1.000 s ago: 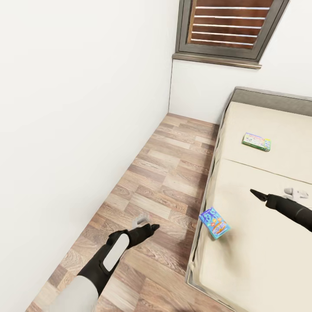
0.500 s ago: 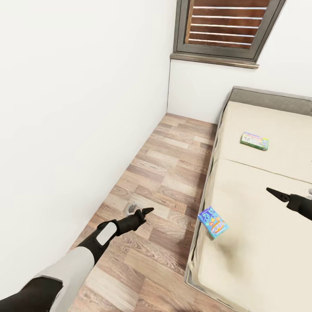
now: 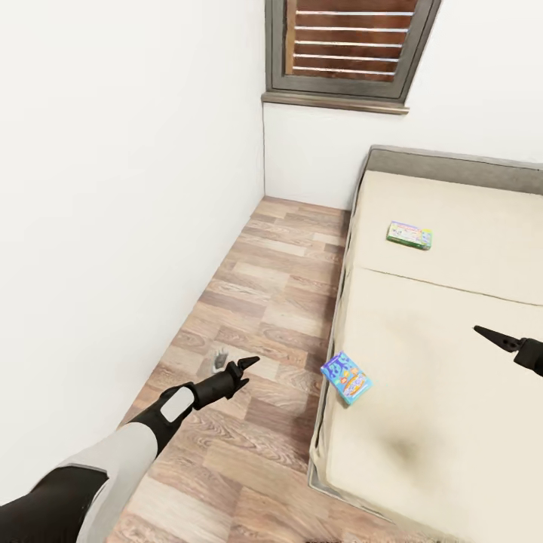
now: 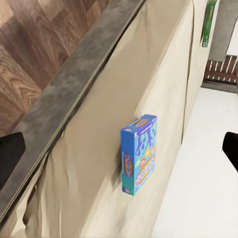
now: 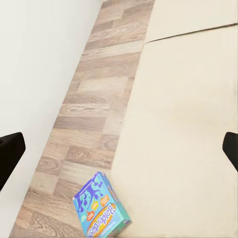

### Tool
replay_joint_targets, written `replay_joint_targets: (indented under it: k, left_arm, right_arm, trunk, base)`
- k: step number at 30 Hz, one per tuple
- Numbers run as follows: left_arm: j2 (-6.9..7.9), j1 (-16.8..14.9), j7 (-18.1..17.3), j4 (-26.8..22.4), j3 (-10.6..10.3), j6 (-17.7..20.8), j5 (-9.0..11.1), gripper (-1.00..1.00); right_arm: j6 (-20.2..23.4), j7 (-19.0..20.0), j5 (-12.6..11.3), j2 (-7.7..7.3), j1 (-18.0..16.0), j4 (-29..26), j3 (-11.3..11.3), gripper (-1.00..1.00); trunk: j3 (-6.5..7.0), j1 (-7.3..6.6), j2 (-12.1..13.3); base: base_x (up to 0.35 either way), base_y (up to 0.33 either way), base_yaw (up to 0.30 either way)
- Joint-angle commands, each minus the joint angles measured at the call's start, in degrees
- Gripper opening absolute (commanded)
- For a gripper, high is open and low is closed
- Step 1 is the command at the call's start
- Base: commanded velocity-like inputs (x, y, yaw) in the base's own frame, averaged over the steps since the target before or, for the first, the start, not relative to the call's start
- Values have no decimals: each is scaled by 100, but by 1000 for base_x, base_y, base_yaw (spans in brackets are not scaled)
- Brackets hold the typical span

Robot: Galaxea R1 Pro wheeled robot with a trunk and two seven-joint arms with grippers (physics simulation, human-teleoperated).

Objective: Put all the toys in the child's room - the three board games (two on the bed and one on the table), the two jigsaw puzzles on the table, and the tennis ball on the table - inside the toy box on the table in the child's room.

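blue board game (image 3: 346, 378) lies flat on the bed (image 3: 445, 354), right at the near left edge of the beige mattress, beside the wood-plank floor (image 3: 271, 317). a second board game, the green one (image 3: 409, 234), lies farther up the bed toward the grey headboard, well apart from the blue one.

left gripper (image 3: 243, 367) hangs over the floor, to the left of the bed edge and near the blue box but not touching it; in the left wrist view the blue box (image 4: 139, 154) sits between the two dark fingertips (image 4: 11, 151), which stand wide apart at the picture's edges, so the jaws are spread and hold nothing.

right gripper (image 3: 490, 336) hovers above the mattress, well to the right of the blue box. in the right wrist view its fingertips (image 5: 10, 148) are likewise far apart and empty, with the blue box (image 5: 101, 206) lying between them, ahead, at the mattress edge.
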Motion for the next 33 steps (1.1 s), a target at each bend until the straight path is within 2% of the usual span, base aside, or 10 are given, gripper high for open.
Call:
replay_joint_targets:
  k: [1, 15, 25, 33]
  left_arm:
    - [3, -3, -3, 2, -34, 29, 60, 100]
    - [50, -25, -75, 86, -13, -29, 81, 100]
    - [67, -42, -63, 96, -10, -37, 85, 100]
    - [80, -76, 91, 98, -9, -39, 96, 100]
  right_arm:
    - [41, -2, -29, -1, -4, 0, -5, 100]
    - [89, 54, -27, -10, 0, -10, 13, 100]
    - [96, 59, -26, -1, -4, -11, 18, 100]
    - [98, 58, -26, 2, -1, -11, 24, 100]
  trunk:
    - [-3, 0, -2]
    - [-3, 0, -2]
    - [-3, 0, -2]
    - [-3, 0, -2]
  base:
    - [0, 0, -269]
    - [0, 0, -259]
    - [0, 0, -88]
    - [0, 0, -24]
